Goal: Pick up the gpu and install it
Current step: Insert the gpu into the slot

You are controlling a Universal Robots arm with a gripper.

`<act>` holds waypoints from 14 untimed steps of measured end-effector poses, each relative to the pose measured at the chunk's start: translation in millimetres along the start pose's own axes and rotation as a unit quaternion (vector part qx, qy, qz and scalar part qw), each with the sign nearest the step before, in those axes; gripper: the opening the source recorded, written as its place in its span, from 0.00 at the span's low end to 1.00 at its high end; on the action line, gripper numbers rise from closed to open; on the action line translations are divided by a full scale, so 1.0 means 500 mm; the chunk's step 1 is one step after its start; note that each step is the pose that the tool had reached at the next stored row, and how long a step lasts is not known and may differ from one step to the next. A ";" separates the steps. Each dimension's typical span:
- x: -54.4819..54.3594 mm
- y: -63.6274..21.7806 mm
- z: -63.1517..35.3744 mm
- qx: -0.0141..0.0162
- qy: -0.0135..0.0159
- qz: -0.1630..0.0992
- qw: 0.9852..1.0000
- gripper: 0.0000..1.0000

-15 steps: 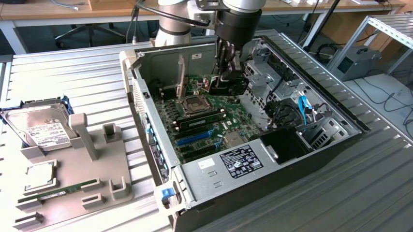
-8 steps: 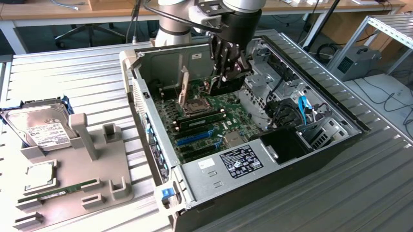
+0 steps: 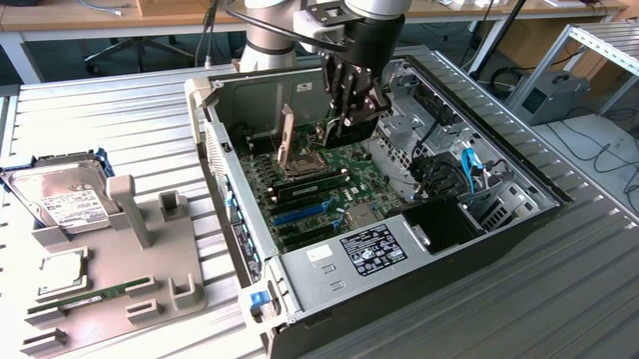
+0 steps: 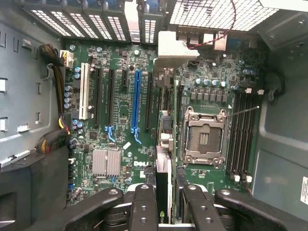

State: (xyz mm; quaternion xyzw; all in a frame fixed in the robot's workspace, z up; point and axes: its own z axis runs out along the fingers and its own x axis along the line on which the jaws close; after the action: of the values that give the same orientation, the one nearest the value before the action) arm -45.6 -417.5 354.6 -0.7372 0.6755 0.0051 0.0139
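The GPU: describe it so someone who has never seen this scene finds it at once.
Start at the open computer case on the metal table. Above its motherboard hangs the gripper, and the GPU is the thin dark card clamped edge-on between its fingers. Unlike the hard drive and memory stick on the grey tray, it is inside the case.

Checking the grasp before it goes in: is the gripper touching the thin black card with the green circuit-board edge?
Touching. In the wrist view the gripper is closed on the thin black card, its fingers pressed against both faces, above the motherboard.
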 end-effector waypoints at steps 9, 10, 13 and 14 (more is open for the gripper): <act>0.000 0.000 0.000 -0.001 0.000 -0.020 1.000 0.26; 0.000 0.000 0.000 -0.001 0.000 -0.021 1.000 0.26; 0.000 0.000 0.000 -0.001 0.000 -0.028 1.000 0.26; 0.000 0.000 0.000 -0.001 0.000 -0.029 1.000 0.26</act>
State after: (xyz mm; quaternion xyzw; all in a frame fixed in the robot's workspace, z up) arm -45.6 -417.5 354.6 -0.7568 0.6535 0.0055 0.0138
